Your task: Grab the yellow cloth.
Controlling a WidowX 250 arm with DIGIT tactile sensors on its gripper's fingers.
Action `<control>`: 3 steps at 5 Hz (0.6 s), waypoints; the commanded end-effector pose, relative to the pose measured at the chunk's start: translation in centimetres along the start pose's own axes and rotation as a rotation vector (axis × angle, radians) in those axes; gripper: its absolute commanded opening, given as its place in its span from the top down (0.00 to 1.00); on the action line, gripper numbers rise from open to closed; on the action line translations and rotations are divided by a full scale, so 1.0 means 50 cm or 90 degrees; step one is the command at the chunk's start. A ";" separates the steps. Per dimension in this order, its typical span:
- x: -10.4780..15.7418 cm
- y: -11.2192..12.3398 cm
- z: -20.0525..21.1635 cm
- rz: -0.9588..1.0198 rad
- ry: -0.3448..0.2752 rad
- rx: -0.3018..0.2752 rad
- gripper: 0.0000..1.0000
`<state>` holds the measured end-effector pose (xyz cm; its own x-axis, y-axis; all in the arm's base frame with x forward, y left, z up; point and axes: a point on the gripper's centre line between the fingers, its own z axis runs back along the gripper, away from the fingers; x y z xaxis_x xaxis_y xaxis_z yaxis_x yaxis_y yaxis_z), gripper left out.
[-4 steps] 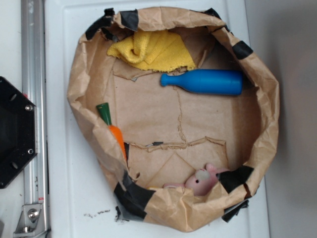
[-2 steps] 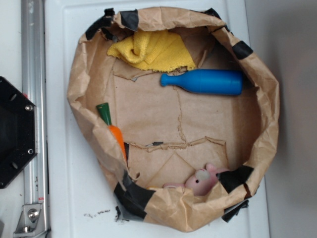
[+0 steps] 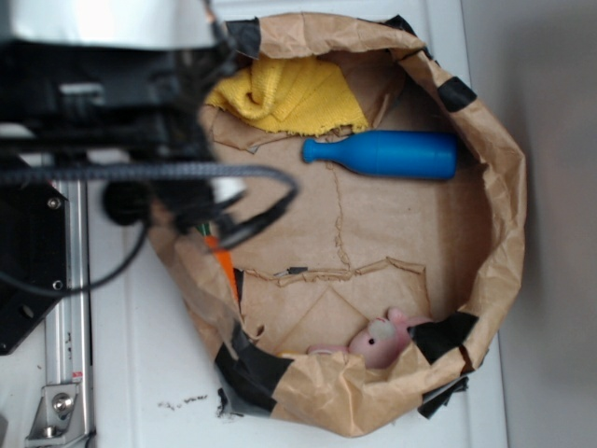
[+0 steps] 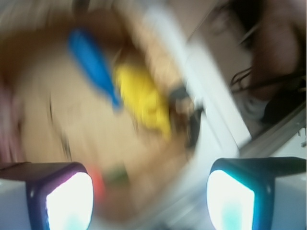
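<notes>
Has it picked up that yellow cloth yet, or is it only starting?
Only starting. The arm is over the paper bin's left side. The tool is open and holds nothing. The cloth lies untouched at the back, beside the bottle. Reaching, gripping and lifting remain.

You see the yellow cloth, a bright terry rag bunched into soft folds, lying flat at about twelve o'clock inside the brown paper nest, its upper edge against the paper wall and its lower right corner just beside the blue bottle's neck.
</notes>
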<state>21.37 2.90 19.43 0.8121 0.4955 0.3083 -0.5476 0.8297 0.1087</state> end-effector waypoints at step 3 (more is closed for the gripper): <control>0.020 -0.030 -0.274 0.539 -0.066 0.104 0.00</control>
<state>26.45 5.20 5.29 0.1612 0.8871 0.4325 -0.9841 0.1774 0.0030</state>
